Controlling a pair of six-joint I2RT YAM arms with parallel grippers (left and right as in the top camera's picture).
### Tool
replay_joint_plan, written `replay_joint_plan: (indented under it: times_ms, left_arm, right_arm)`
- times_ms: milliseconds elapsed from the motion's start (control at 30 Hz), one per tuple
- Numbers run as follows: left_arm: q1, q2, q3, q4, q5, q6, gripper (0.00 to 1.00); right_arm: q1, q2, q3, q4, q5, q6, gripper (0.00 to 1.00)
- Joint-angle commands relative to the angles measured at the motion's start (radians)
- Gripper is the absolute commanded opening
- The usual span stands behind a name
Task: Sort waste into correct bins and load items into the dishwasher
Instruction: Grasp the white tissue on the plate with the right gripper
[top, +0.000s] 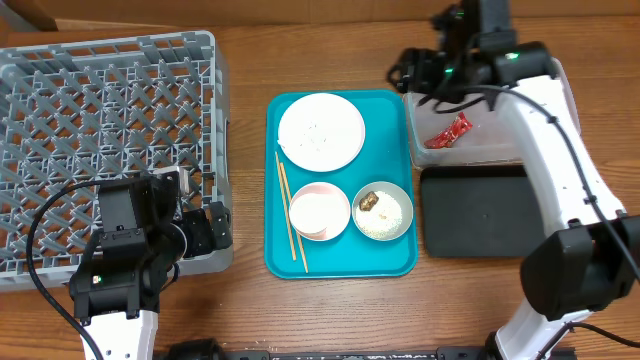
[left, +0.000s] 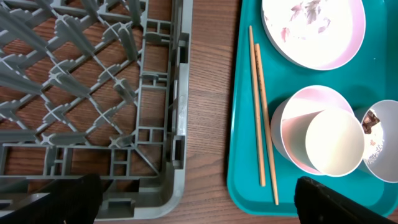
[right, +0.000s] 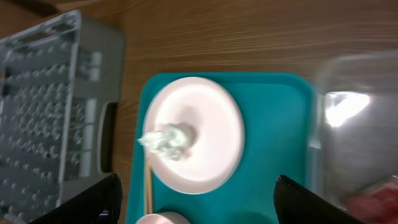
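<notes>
The white plate (top: 321, 131) lies on the teal tray (top: 340, 262) with a whitish clump of scraps (right: 166, 140) on it. The pink bowl (top: 305, 215) holds the small white cup (top: 318, 210). The pale bowl (top: 383, 211) holds rice and a brown lump (top: 368, 200). The chopsticks (top: 290, 210) lie along the tray's left side. The red wrapper (top: 450, 131) lies in the clear tub (top: 480, 150), and the black tray (top: 475, 210) is in front of it. My right gripper (right: 196, 202) is open and empty above the tray's back right. My left gripper (left: 196, 202) is open at the rack's front right corner.
The grey dish rack (top: 100, 130) fills the left of the table and holds nothing visible. A strip of bare wood (left: 208, 124) separates the rack from the teal tray. The right arm reaches over the clear tub's back left corner.
</notes>
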Motion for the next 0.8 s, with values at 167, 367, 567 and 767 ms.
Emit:
replay_joint_plan:
  times_ms: [167, 367, 567, 767]
  left_arm:
    - [0.006, 0.0, 0.026, 0.01, 0.016, 0.016, 1.0]
    - [0.006, 0.0, 0.026, 0.009, 0.016, 0.016, 1.0]
    - [0.006, 0.0, 0.026, 0.009, 0.016, 0.016, 1.0]
    - [0.005, 0.0, 0.026, 0.007, 0.016, 0.016, 1.0]
  right_arm:
    - [0.278, 0.103, -0.002, 0.099, 0.254, -0.017, 0.83]
    - [0.351, 0.232, -0.003, 0.164, 0.355, 0.058, 0.88]
    - [0.354, 0.334, -0.003, 0.219, 0.349, 0.162, 0.8]
    - [0.357, 0.406, -0.003, 0.23, 0.313, 0.171, 0.52]
